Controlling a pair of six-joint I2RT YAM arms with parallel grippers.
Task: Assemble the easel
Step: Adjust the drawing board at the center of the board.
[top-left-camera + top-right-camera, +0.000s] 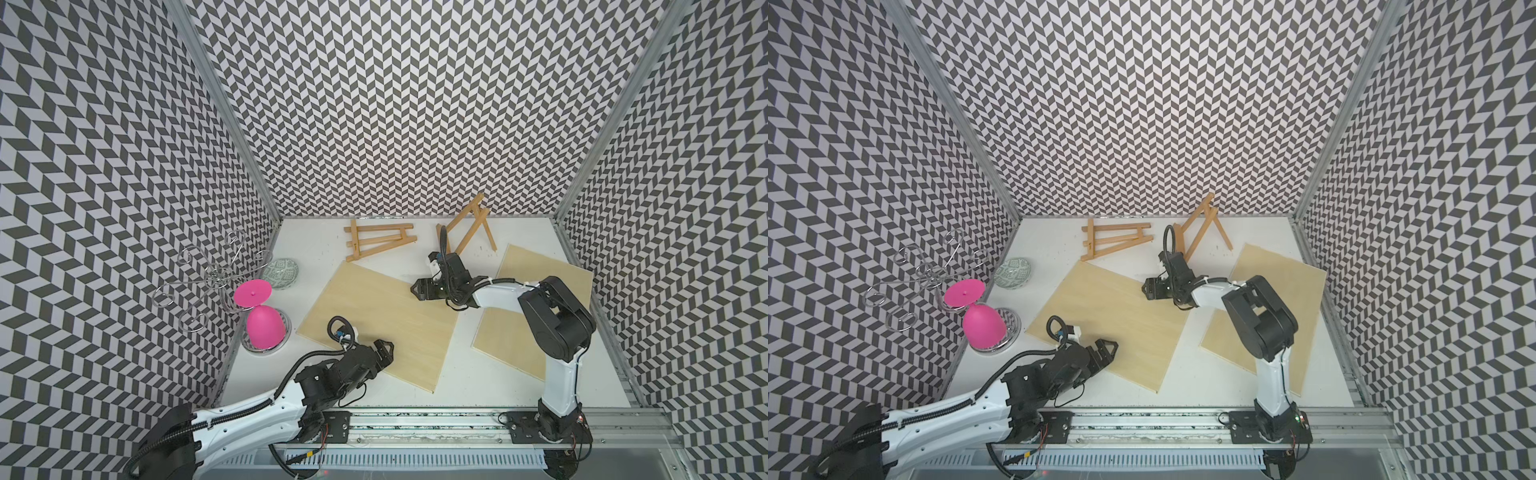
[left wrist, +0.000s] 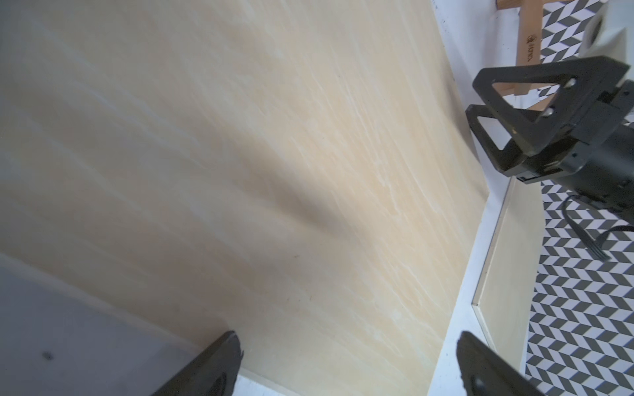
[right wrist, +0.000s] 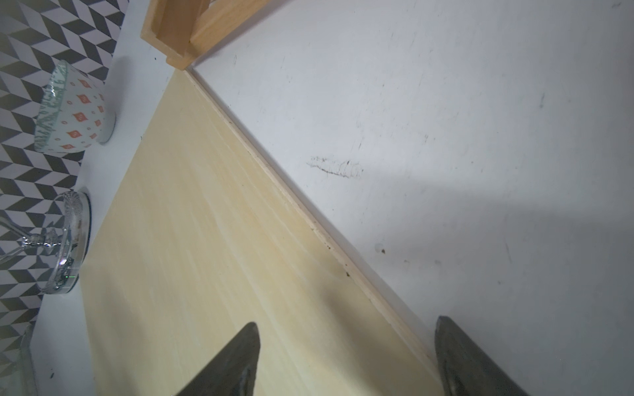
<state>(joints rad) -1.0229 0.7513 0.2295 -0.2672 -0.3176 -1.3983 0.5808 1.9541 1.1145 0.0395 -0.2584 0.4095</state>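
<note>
Two wooden easels sit at the back of the tabletop (image 1: pixel 490 386). The flat easel (image 1: pixel 382 242) lies on its side near the back wall, and in the right wrist view one of its corners is just beside the far corner of the large plywood board (image 1: pixel 374 316). The spread easel (image 1: pixel 472 230) stands to its right with legs apart, its top leaning toward the wall. No fingers touch either easel.

The left fingers (image 1: pixel 386 345) hover over the near edge of the large plywood board, wide apart and empty. The right fingers (image 1: pixel 419 289) are also apart with nothing between them, above the board's far right edge, which runs between them in the right wrist view.

A second plywood board (image 1: pixel 540 274) lies under the right arm. Along the left wall are a patterned bowl (image 1: pixel 280 272), a wire glass rack (image 1: pixel 212 274) and a pink wine glass (image 1: pixel 265 328) hanging upside down.
</note>
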